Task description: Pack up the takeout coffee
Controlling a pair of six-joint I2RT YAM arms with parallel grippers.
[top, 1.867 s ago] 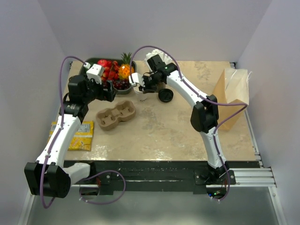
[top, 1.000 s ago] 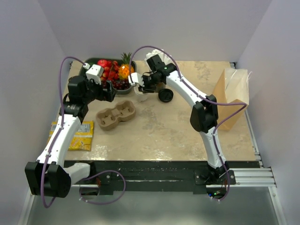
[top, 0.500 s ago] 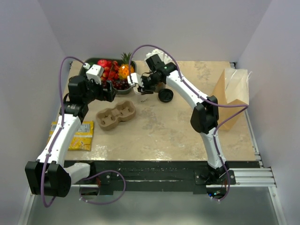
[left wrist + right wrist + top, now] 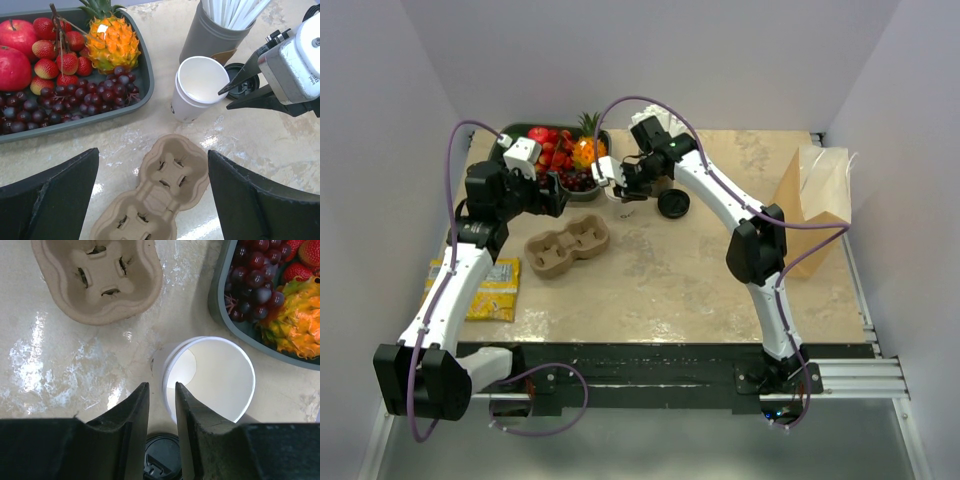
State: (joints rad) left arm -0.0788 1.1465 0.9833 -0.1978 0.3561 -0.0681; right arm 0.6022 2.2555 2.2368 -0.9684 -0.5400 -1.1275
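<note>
The takeout coffee cup [image 4: 623,203], white paper, stands open without its lid beside the fruit tray; it also shows in the left wrist view [image 4: 197,87] and the right wrist view [image 4: 210,377]. Its black lid [image 4: 673,204] lies apart on the table, just right of the cup [image 4: 162,460]. My right gripper [image 4: 161,385] is part open at the cup's rim, one finger inside and one outside. My left gripper [image 4: 152,152] is open and empty, hovering above the brown pulp carrier [image 4: 160,195], which lies left of the cup [image 4: 567,244].
A grey cup of white straws [image 4: 215,35] stands right behind the coffee cup. A dark tray [image 4: 145,85] of fruit sits at the back left. A brown paper bag [image 4: 815,205] stands at the right edge. A yellow packet [image 4: 490,290] lies front left.
My right gripper has shifted slightly near the cup's rim; the cup has barely moved. The left arm has stayed still.
</note>
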